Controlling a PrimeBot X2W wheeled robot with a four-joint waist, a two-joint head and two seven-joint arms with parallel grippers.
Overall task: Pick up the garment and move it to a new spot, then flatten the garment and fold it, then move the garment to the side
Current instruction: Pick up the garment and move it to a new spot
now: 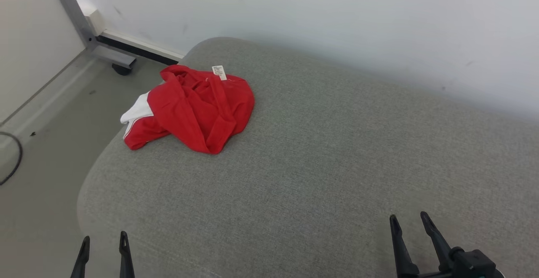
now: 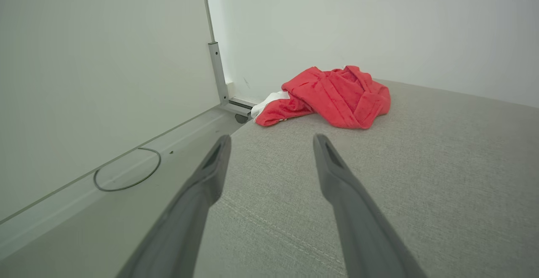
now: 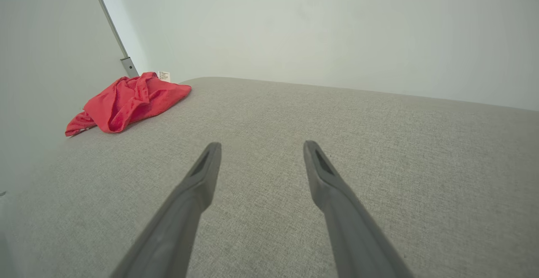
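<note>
A crumpled red garment with a white panel and a white label lies bunched at the far left corner of the grey upholstered surface. Part of it hangs slightly over the left edge. My left gripper is open at the near left edge, well short of the garment. My right gripper is open at the near right, far from the garment. Both hold nothing, as the left wrist view and the right wrist view confirm.
White wall runs behind the surface. Left of it is grey floor with a metal frame leg on a caster and a dark cable. A pale panel stands at the far left.
</note>
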